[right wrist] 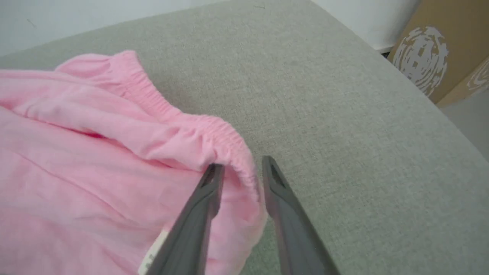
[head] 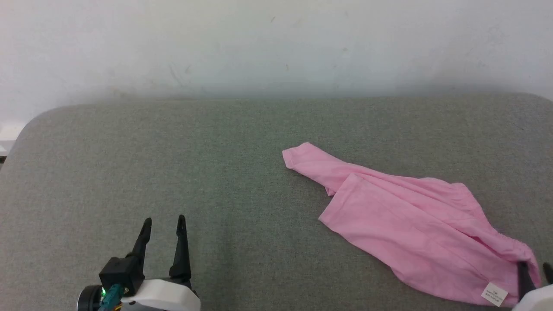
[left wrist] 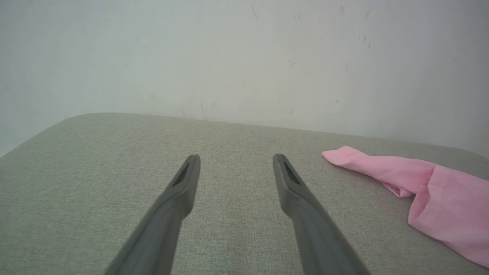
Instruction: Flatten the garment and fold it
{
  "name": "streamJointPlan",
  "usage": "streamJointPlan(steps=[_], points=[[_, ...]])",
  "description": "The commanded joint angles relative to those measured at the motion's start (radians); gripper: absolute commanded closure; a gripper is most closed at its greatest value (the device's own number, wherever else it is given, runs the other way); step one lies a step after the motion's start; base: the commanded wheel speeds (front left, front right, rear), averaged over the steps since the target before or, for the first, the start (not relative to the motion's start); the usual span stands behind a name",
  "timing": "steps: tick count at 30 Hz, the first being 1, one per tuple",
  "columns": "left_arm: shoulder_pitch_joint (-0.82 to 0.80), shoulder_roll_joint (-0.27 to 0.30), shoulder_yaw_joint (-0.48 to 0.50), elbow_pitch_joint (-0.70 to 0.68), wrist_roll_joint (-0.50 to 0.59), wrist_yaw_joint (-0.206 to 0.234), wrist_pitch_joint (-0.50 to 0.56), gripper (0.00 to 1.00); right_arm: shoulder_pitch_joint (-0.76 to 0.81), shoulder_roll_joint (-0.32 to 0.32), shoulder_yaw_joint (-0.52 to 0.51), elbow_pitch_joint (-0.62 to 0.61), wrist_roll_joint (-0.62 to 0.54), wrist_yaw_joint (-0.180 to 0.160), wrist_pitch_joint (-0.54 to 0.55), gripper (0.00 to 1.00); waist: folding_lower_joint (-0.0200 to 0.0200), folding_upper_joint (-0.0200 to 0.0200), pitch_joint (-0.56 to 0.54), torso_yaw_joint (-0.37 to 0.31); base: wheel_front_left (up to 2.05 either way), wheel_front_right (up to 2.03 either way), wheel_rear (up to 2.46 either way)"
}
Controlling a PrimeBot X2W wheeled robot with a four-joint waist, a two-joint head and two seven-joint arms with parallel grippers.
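Grey woven fabric covers the table [head: 173, 151], which has rounded corners and stands against a plain whitish wall [head: 276, 43]. On the right half of the table lies the light pink pair of thin fabric shorts [head: 402, 220], rumpled and partly folded over itself. One leg points to the far left, and the gathered elastic waistband [right wrist: 160, 103] is at the near right. A small white sewn-in label [head: 494, 294] shows at the near edge of the shorts.

The left end effector [head: 164, 219] is over bare table at the near left, well apart from the shorts, with its two dark fingers spread and holding nothing. The right end effector [right wrist: 241, 163] is at the near right corner of the waistband. Its fingers are apart, with the waistband edge between them and a gap beside it. A brown cardboard box [right wrist: 431, 49] stands beyond the right edge of the table.
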Motion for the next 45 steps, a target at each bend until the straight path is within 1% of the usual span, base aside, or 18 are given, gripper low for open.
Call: streamJointPlan(steps=[1, 6, 10, 16, 20, 24, 29, 33, 40, 45], points=[[0.002, -0.002, 0.004, 0.002, 0.006, -0.004, -0.005, 0.0, -0.019, 0.01, 0.009, -0.011, -0.002, -0.001, -0.047, 0.0, 0.0, 0.0, -0.004, -0.005, 0.0, 0.0, 0.0], [0.006, -0.003, 0.006, 0.01, 0.011, -0.009, -0.005, 0.0, -0.05, 0.029, 0.047, -0.076, -0.012, -0.001, -0.175, 0.0, 0.0, 0.0, -0.02, -0.013, 0.0, 0.0, 0.0], [0.011, -0.001, 0.006, 0.019, 0.014, -0.014, -0.005, 0.0, -0.034, 0.041, 0.125, -0.163, -0.034, -0.001, -0.22, 0.0, 0.0, 0.0, -0.039, -0.012, 0.0, 0.0, 0.0], [0.017, 0.001, 0.004, 0.027, 0.019, -0.015, -0.005, 0.0, 0.032, 0.052, 0.27, -0.285, -0.047, -0.001, -0.218, 0.0, 0.0, 0.0, -0.052, -0.009, 0.0, 0.0, 0.0], [0.015, 0.0, -0.003, 0.032, 0.022, -0.013, -0.005, 0.0, 0.059, 0.054, 0.369, -0.337, -0.038, -0.001, -0.198, 0.0, 0.0, 0.0, -0.052, -0.017, 0.0, 0.0, 0.0], [-0.029, -0.004, -0.038, 0.043, 0.02, -0.032, 0.006, 0.0, 0.076, 0.056, 0.413, -0.371, -0.035, -0.001, -0.188, 0.0, 0.0, 0.0, -0.038, -0.019, 0.0, 0.0, 0.0], [-0.172, -0.017, -0.161, 0.094, 0.005, -0.093, 0.096, 0.0, 0.069, 0.056, 0.429, -0.394, -0.028, -0.001, -0.177, 0.0, 0.0, 0.0, 0.003, -0.031, 0.0, 0.0, 0.0], [-0.314, -0.024, -0.289, 0.166, -0.029, -0.124, 0.206, 0.0, 0.036, 0.056, 0.448, -0.398, -0.037, -0.001, -0.168, 0.0, 0.0, 0.0, 0.054, -0.065, 0.0, 0.0, 0.0], [-0.507, -0.025, -0.489, 0.324, -0.138, -0.141, 0.387, 0.0, -0.006, 0.057, 0.454, -0.382, -0.029, -0.001, -0.17, 0.0, 0.0, 0.0, 0.123, -0.131, 0.0, 0.0, 0.0], [-0.596, -0.026, -0.581, 0.453, -0.171, -0.143, 0.475, 0.0, -0.024, 0.057, 0.457, -0.361, -0.003, -0.001, -0.183, 0.0, 0.0, 0.0, 0.153, -0.167, 0.0, 0.0, 0.0]])
